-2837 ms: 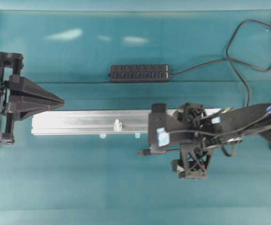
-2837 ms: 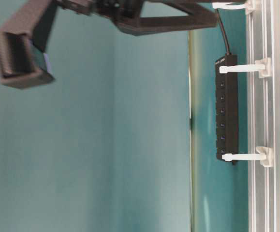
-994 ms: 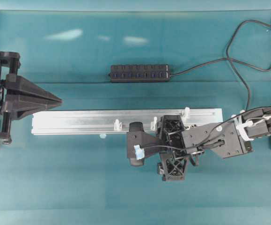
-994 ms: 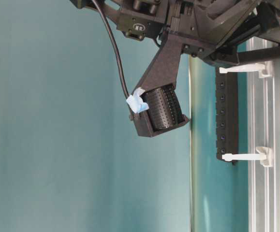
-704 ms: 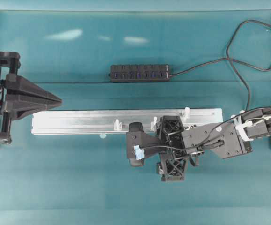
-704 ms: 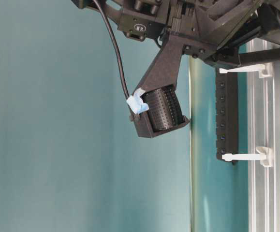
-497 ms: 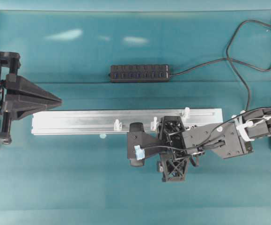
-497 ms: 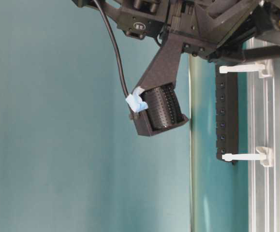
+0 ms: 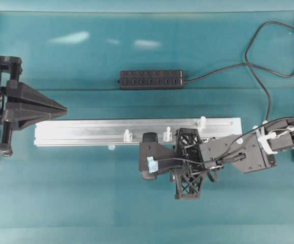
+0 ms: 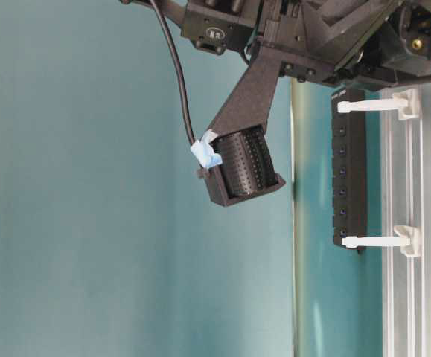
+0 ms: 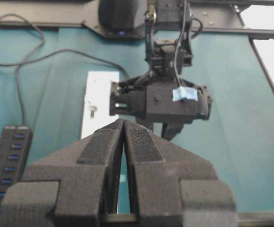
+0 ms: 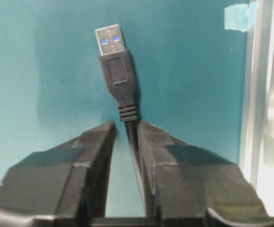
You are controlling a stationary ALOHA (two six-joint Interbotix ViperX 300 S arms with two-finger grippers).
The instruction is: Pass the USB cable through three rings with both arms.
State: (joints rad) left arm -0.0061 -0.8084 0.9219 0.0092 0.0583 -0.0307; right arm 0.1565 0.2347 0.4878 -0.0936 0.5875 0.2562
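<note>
USB cable (image 12: 133,156): one. Black cord runs up between the right gripper (image 12: 126,130) jaws, which are clamped on it just behind the strain relief. The plug (image 12: 116,66) stands clear ahead of the jaw tips, metal end with two blue-lit windows facing forward, over bare teal counter (image 12: 42,71). From above the plug is hidden under the gripper.

Rings: three, whitish, upright on the silver rail (image 9: 86,132). Left ring (image 9: 128,135), middle ring (image 9: 167,134), right ring (image 9: 202,122). Overhead view puts the right gripper (image 9: 148,162) just beside the rail's near edge, about level with the middle ring and a little off the rail. No cord passes through any ring that can be seen.

Arms: two. Left gripper (image 9: 60,108) sits well apart, at the left end of the rail, pointing along it; its jaws are together, tips meeting, holding nothing (image 11: 123,124).

Other items: one black multi-port hub (image 9: 151,79) beyond the rail, its own cord (image 9: 258,51) looping off to the far right corner. Two pale blue tape tabs on the counter at the rail's near edge, one (image 9: 111,148) clear to see. A blue tape patch (image 9: 151,163) sits on the right gripper.
</note>
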